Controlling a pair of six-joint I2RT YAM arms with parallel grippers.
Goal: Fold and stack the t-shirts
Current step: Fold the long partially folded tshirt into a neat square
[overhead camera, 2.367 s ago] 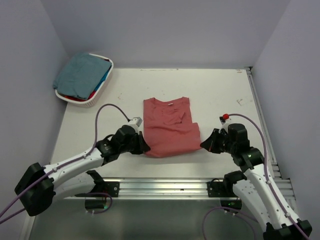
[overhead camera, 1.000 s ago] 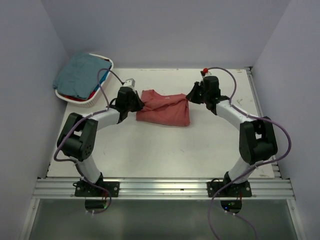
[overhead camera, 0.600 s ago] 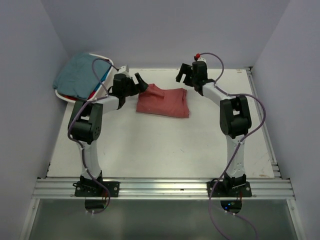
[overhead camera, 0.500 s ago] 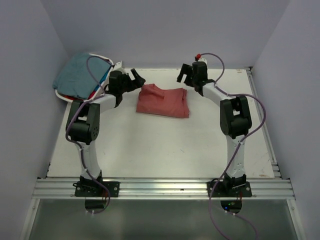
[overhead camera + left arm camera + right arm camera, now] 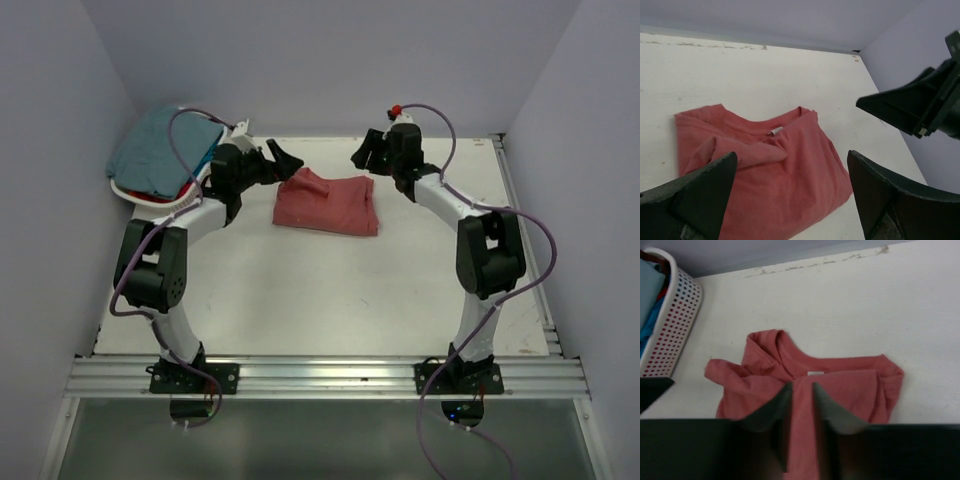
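The flat white surface (image 5: 300,290) fills most of the top view, with purple-grey walls rising from its far, left and right edges. Two white-and-black jointed arms are bolted at its near edge. The left arm (image 5: 160,270) and the right arm (image 5: 480,260) both reach towards the far edge.

A white oval perforated plastic basket (image 5: 670,325) sits in the far left corner. A muted teal soft cloth t-shirt (image 5: 160,150) is heaped on top of it, and a bit of bright blue cloth (image 5: 645,340) shows inside the wall.

A faded brick-red short-sleeved t-shirt (image 5: 328,205) lies folded into a rough rectangle near the far edge, about midway between the left and right edges and well apart from the basket. Its neckline faces the far edge. The side towards the basket is rumpled, with a loose fold of cloth sticking out.

The left fingers (image 5: 700,195) are spread wide apart and hold nothing. They hang above the surface between the basket and the shirt's rumpled side. The right fingers (image 5: 775,412) are drawn close together with only a narrow slit between them, and no cloth is caught there. They hang by the shirt's far right corner, clear of the cloth.

A small pale label (image 5: 815,373) shows inside the neckline.
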